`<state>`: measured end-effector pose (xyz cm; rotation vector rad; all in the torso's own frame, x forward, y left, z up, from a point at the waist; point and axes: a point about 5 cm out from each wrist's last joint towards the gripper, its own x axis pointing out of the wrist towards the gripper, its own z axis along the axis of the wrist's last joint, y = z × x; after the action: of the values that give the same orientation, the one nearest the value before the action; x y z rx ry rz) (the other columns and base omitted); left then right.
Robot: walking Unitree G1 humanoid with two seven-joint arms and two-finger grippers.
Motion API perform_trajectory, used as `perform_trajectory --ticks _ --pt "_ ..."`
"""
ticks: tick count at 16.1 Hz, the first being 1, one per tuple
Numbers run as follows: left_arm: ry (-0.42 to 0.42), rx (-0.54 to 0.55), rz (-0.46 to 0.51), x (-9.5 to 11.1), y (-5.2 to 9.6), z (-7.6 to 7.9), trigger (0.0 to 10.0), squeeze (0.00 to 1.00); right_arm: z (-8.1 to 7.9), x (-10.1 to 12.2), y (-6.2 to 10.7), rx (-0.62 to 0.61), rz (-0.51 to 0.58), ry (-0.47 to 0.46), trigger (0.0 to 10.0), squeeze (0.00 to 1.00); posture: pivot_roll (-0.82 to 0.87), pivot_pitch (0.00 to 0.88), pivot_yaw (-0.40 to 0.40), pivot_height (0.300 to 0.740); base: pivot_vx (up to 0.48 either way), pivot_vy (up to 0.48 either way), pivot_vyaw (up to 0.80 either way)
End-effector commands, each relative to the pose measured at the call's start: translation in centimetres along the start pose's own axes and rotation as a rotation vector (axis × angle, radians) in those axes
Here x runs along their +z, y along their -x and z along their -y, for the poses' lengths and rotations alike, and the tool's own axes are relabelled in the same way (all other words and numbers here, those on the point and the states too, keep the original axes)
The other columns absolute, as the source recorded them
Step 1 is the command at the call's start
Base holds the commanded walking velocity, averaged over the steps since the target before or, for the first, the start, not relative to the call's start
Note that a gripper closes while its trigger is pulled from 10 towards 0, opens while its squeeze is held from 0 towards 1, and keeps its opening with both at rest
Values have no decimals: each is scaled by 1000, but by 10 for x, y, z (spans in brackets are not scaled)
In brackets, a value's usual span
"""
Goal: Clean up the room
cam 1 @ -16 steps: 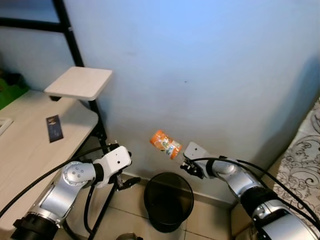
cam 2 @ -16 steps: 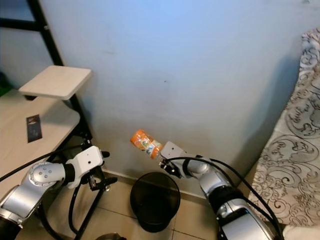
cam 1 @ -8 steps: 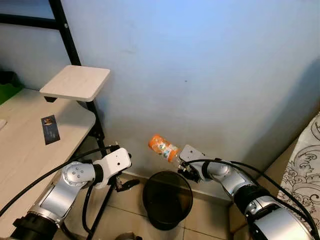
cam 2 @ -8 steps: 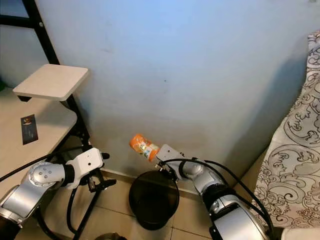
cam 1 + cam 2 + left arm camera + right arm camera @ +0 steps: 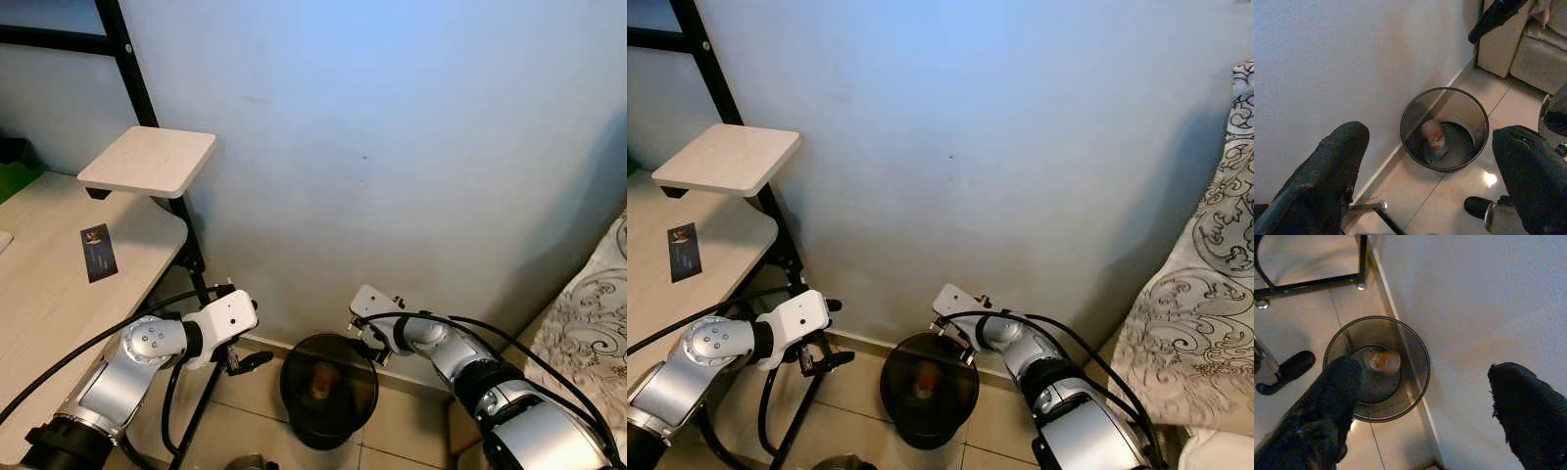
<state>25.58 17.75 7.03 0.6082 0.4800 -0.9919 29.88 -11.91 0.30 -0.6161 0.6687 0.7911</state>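
A black mesh bin (image 5: pixel 328 389) stands on beige glossy floor tiles (image 5: pixel 1459 205), with an orange-and-white bottle (image 5: pixel 1433 137) inside it. The wall (image 5: pixel 392 147) behind is pale blue. At the left, a light wood-grain desk (image 5: pixel 59 294) on a black frame (image 5: pixel 127 59) carries a dark card (image 5: pixel 96 253). At the far right hangs white cloth (image 5: pixel 1205 294) with a dark grey swirling pattern.

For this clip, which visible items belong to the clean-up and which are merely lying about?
Job in hand:
- black mesh waste bin
- orange bottle lying inside it
- right pincer, open above the bin

Lying about:
- dark card on the pale wooden desk
- small wooden shelf
- patterned bedspread
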Motion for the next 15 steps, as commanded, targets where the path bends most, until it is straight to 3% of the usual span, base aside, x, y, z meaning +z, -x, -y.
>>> perform_trajectory --ticks 1,3,5,6,7,8,9,11,13,15 --pt "-23 -1 3 6 2 -1 10000 0 4 3 2 -23 23 2 10000 1000 79 0 5 740 0 0 0" --pt "36 72 36 7 1 -1 10000 0 16 8 8 -124 149 -188 10000 1000 83 0 -4 740 0 0 0" --pt "145 201 126 16 -4 -4 10000 0 16 9 16 -225 311 -352 10000 1000 73 0 0 740 0 0 0" --pt "212 252 159 18 -7 -5 10000 0 16 8 21 -290 375 -470 10000 890 67 0 3 740 0 0 -769" --pt "233 270 170 20 -8 -4 10000 0 17 7 23 -320 398 -511 10000 890 65 0 4 740 0 0 -769" --pt "262 319 184 23 -12 -2 10000 0 16 4 29 -395 442 -589 10000 0 57 0 11 740 0 0 -769" --pt "269 348 188 24 -13 -2 10000 0 15 3 32 -421 459 -623 10000 0 53 0 14 740 0 0 -775" --pt "307 529 217 28 -13 -9 10000 0 14 -2 43 -524 506 -747 10000 0 51 0 16 740 0 0 -784" --pt "284 556 264 35 -10 -10 10000 0 12 -5 50 -584 515 -810 10000 0 51 0 16 740 0 0 -788" --pt "375 631 249 25 -3 -13 10000 0 7 -1 54 -587 522 -846 10000 0 54 0 18 740 0 0 -788"
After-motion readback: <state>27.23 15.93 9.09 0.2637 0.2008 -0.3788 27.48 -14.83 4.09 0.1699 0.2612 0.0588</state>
